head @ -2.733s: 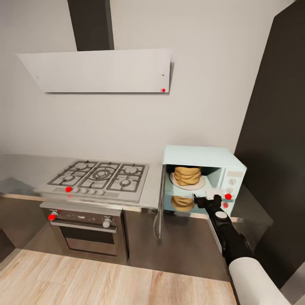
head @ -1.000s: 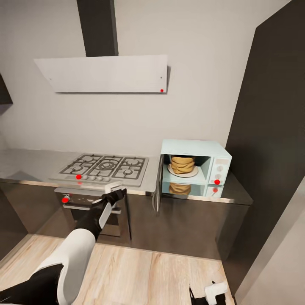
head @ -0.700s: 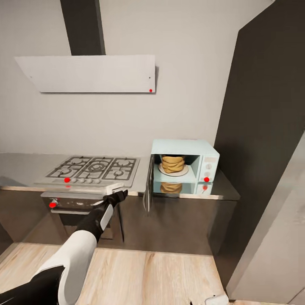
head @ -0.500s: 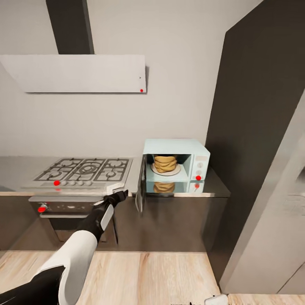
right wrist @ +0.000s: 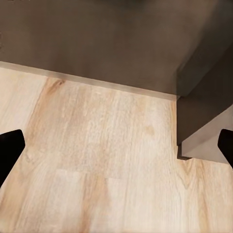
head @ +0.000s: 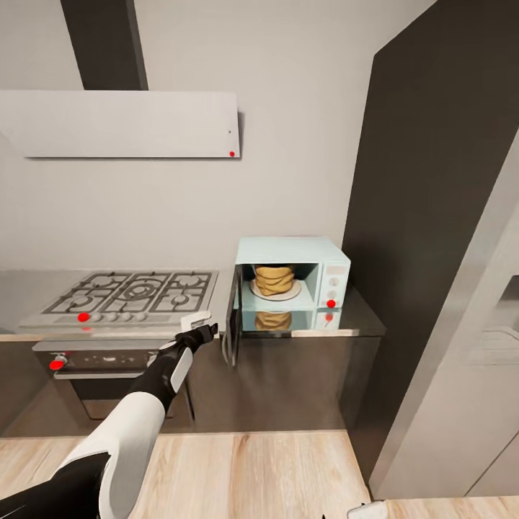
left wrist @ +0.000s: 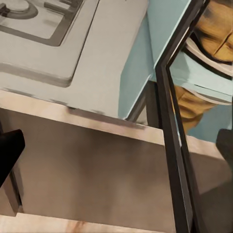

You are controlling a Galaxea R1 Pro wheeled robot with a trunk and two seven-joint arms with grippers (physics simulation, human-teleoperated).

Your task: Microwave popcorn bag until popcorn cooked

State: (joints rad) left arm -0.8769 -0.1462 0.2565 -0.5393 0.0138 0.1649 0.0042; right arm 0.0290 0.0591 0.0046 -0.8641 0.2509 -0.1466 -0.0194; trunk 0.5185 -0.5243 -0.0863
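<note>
The pale mint microwave (head: 292,280) stands on a glossy reflecting slab (head: 358,319), its dark glass door (head: 231,326) swung wide open. Inside, the golden-tan popcorn bag (head: 274,279) sits on a white plate, mirrored in the slab below. My left gripper (head: 200,329) hangs open in front of the slab's edge, just left of the door and apart from it. In the left wrist view the left gripper (left wrist: 116,145) points at the door's edge (left wrist: 174,145) and the popcorn bag (left wrist: 216,29). My right gripper (right wrist: 116,145) is open and empty, low over the floor. Popcorn is hidden; the countertop is in view.
A gas hob (head: 130,292) and a steel oven (head: 101,364) lie left of the microwave, with a white slanted hood (head: 122,124) above. A tall dark-sided fridge (head: 432,216) rises at the right, with a pale steel front. Wood floor (head: 252,472) lies below.
The right arm has left the microwave and dropped low; the left arm has come up near the door. Over the last second the camera turned right; the left arm kept its pose.
</note>
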